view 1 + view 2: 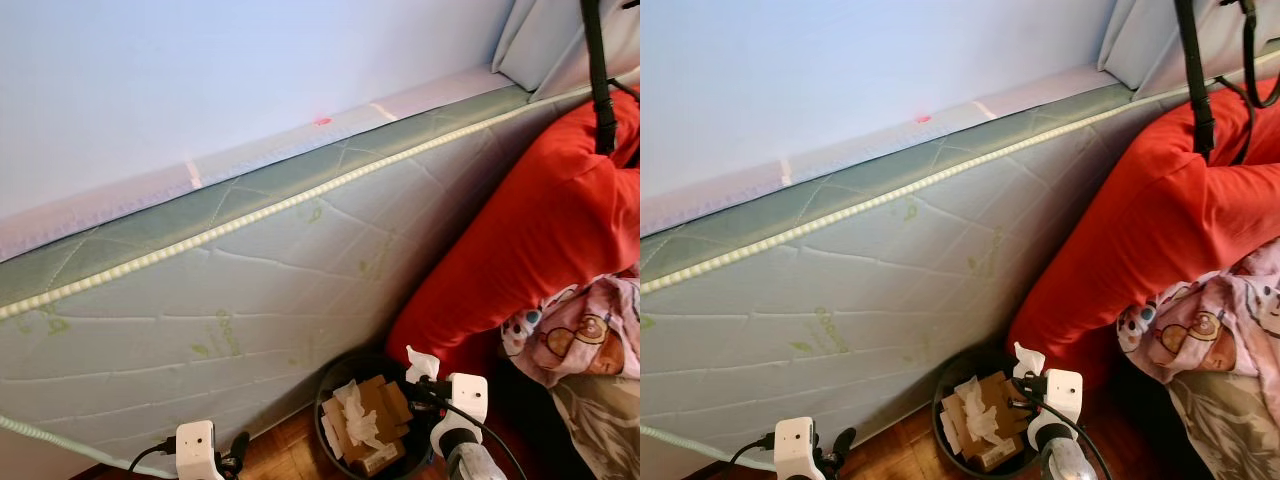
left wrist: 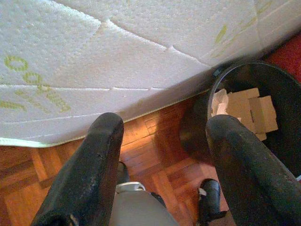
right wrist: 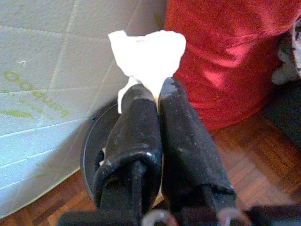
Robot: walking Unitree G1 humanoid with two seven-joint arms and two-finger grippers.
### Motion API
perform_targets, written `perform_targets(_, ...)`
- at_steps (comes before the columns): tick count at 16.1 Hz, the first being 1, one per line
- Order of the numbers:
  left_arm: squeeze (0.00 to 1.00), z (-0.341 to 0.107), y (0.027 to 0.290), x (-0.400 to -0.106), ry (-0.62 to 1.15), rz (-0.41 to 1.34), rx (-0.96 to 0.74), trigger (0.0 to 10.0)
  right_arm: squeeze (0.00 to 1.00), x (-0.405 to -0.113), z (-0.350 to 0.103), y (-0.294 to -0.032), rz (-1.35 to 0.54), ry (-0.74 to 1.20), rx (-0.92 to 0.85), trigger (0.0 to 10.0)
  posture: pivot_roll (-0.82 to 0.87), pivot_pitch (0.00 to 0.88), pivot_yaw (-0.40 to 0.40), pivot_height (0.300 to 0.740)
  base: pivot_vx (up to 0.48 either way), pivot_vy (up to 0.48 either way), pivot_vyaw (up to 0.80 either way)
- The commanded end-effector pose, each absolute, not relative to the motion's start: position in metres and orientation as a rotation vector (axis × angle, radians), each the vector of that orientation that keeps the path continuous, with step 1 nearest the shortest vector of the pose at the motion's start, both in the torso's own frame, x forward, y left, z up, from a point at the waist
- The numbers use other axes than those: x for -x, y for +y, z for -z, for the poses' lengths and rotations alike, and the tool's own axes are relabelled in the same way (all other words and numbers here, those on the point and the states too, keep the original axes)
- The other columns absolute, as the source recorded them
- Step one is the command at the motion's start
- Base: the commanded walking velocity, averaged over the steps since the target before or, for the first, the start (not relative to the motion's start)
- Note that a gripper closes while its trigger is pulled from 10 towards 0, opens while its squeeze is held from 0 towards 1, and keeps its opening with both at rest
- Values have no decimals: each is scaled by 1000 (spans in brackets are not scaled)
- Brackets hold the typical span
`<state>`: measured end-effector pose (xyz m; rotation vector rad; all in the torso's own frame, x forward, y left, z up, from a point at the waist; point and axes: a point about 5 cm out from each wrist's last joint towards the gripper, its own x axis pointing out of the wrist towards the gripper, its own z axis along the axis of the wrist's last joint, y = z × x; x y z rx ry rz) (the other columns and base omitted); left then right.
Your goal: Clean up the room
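A large quilted mattress (image 1: 230,290) with green printed lettering stands on its long edge, leaning against a pale blue wall (image 1: 200,70) and taking up most of the head views. To the robot's right of it, a big red cushion (image 1: 530,230) slumps against the mattress face, with a black strap (image 1: 598,75) hanging across its upper part. A patterned pink cloth (image 1: 585,335) with cartoon prints lies bunched just beside the cushion's lower end. The floor (image 2: 155,155) is reddish wooden parquet.

A round black trash bin (image 1: 345,375) stands on the floor, close to the foot of the mattress and near the base of the red cushion. It holds folded brown cardboard (image 1: 385,405) and crumpled white tissue (image 1: 355,410).

The right gripper (image 3: 153,101) is held above the bin's rim on the cushion side, its fingers (image 3: 136,122) pressed together and pinching a small white tissue piece (image 3: 146,54) that sticks out beyond the tips; in the left eye view the same piece shows as a white tuft (image 1: 421,364) over the bin.

The left gripper (image 2: 162,129) hangs well above the floor, beside the mattress and to the robot's left of the bin, its fingers (image 2: 94,160) spread wide apart and holding nothing.
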<state>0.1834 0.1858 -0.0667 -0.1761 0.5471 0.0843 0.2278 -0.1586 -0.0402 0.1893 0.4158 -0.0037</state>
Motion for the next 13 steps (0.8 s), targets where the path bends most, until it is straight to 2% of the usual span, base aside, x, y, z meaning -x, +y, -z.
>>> perform_targets(1,0,71,183,-175,567,-86,190,10000,0,-224,41,-157,-8,416,-173,10000,27,135,-75,740,0,0,0)
perform_targets(8,0,73,183,-175,599,-90,181,10000,0,-237,33,-173,-2,409,-141,10000,28,167,-83,740,0,0,0)
perform_targets(13,0,74,186,-175,627,-98,168,10000,0,-238,34,-171,12,414,-152,10000,35,180,-77,740,0,0,0)
